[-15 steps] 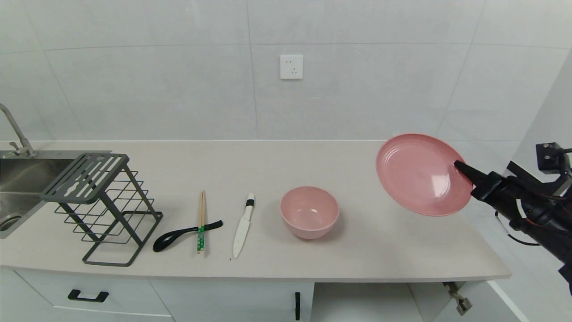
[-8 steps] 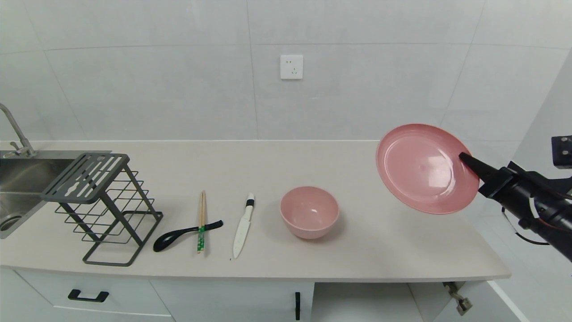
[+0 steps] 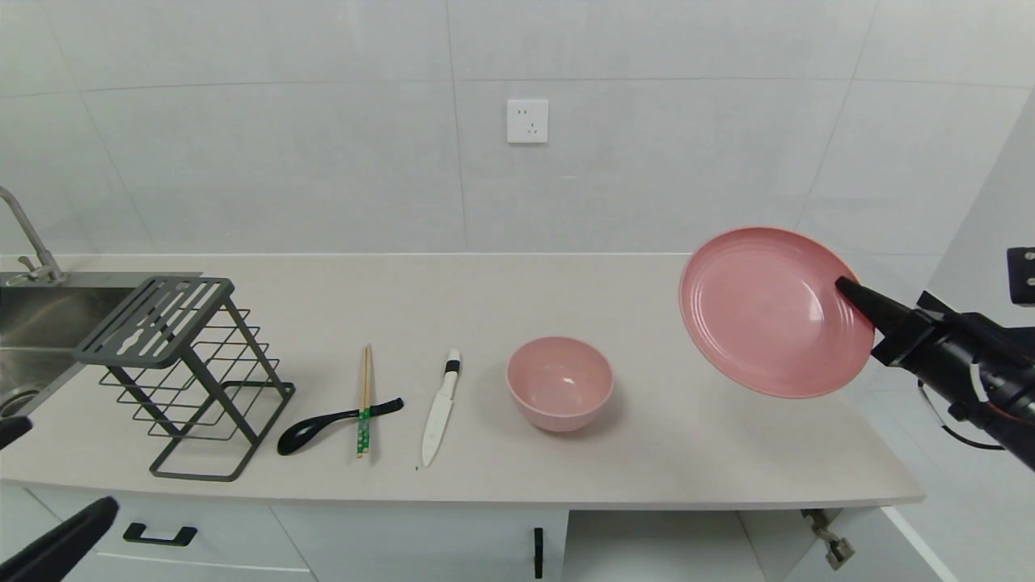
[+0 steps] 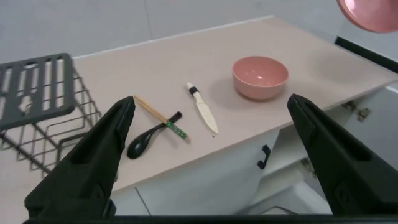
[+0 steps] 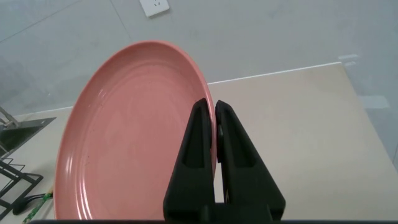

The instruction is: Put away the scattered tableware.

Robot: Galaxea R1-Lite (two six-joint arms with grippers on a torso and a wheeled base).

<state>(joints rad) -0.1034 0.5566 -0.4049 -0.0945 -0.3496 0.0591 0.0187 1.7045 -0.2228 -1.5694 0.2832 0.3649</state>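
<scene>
Now the plate (image 3: 768, 311) hangs right of the bowl (image 3: 559, 382), steeply tilted, hollow face toward the head camera. The right gripper (image 3: 845, 285) has its jaws clenched on the rim; the left gripper (image 4: 211, 102) has its jaws wide apart.

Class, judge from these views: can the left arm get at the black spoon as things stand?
Probably yes. The left gripper hangs open in front of the counter, with nothing between it and the black spoon. But the chopsticks cross its handle and the rack stands close beside.
</scene>
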